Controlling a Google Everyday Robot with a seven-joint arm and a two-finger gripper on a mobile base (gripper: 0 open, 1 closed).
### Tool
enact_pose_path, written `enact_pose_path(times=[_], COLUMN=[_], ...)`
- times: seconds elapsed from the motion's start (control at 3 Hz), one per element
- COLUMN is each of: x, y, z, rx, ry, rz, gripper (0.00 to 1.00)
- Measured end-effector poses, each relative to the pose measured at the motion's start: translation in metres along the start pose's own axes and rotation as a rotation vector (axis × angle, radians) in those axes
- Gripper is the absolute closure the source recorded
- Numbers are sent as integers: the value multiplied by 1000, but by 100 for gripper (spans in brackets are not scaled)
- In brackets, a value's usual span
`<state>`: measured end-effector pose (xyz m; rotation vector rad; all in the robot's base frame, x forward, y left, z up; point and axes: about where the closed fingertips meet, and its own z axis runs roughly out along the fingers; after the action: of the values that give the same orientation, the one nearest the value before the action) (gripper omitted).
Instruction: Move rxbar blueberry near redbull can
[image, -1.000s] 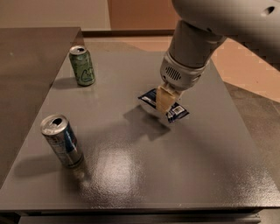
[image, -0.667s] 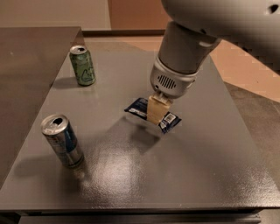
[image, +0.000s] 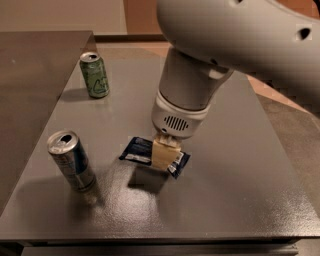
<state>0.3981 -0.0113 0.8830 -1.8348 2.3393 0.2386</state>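
The scene was a dark grey table (image: 240, 200) with a slightly shiny top; behind it there was a pale wall and a brownish floor at the right.

In the camera view, the big light grey arm (image: 210, 60) came down from the upper right over the middle of the table. At its end the gripper (image: 165, 156) pointed downward, and its tan fingers (image: 161, 152) were closed around the middle of the rxbar blueberry (image: 136, 150). The bar seemed to be held just above the surface, because a dark shadow lay on the table below it. Its long axis ran mostly left to right, with the left end a little farther from the camera and pointing toward the left side of the table.

The redbull can (image: 71, 161) stood upright near the bar, to its left, not touching it. A green can (image: 95, 75) stood upright at the far left, well apart from both.
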Motion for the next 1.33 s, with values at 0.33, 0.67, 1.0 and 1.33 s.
enact_pose_path(times=[0.33, 0.67, 1.0, 1.33], x=[-10, -17, -26, -35], y=[24, 37, 45, 45], z=[12, 22, 31, 41], rx=[-11, -11, -3, 2], ry=[-14, -26, -22, -13], rz=[-59, -91, -117, -126], gripper=[100, 100, 82, 58])
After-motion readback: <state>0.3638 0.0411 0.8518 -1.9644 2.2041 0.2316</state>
